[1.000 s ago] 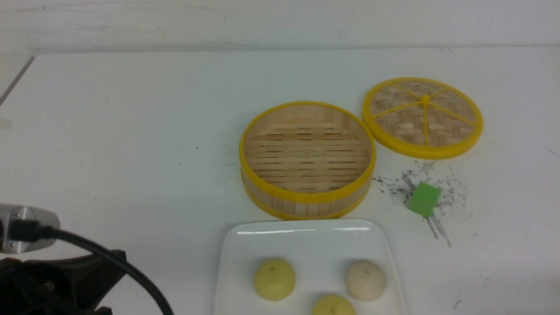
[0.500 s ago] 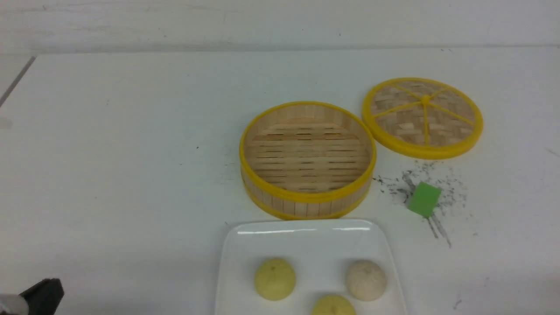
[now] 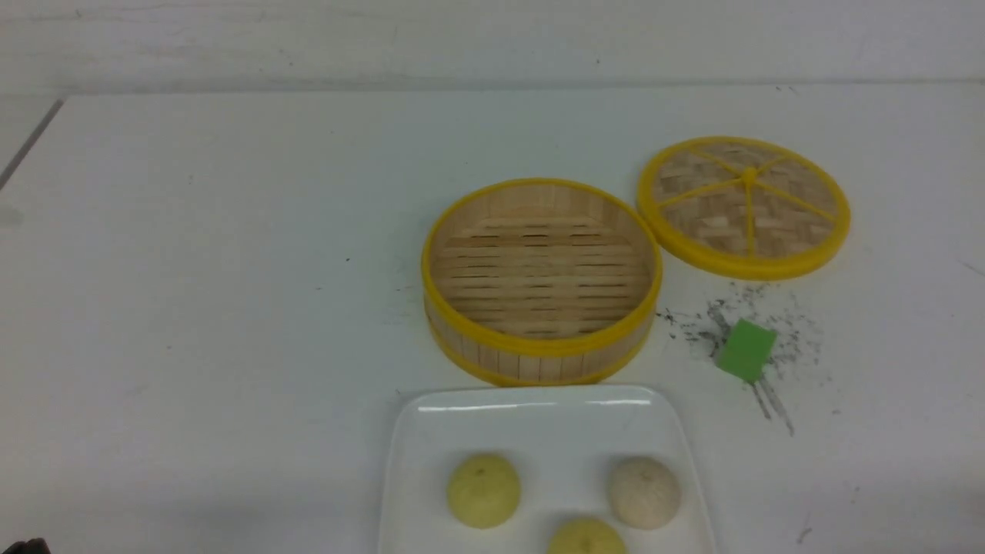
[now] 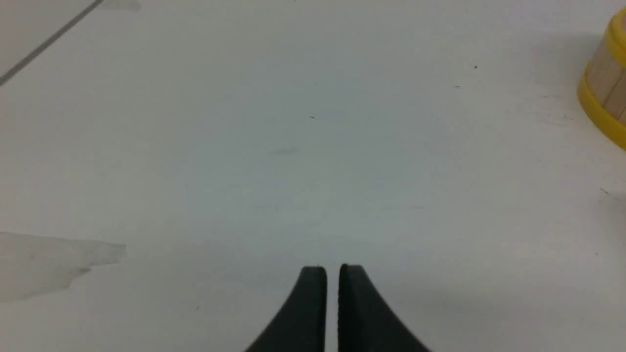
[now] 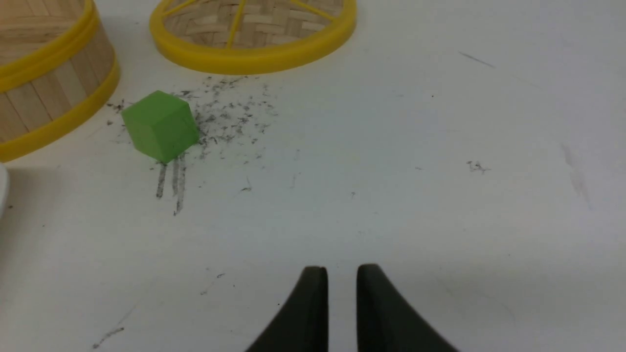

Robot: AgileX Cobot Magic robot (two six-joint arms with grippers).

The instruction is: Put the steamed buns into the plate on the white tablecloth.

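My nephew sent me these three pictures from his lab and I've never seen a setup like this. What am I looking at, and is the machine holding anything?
It is a robot with two arms, each ending in a two-fingered gripper. The wide picture is from a camera between the arms, looking forward over a white tablecloth. There you see an empty bamboo steamer, its lid lying beside it, a green block on some black specks, and nearest the camera a white plate with three steamed buns.

The other two pictures come from cameras on the wrists. The dark prongs at the bottom edge are the left gripper and the right gripper. Both have a narrow gap between the fingers, with nothing in it, over bare cloth. So nothing is held.
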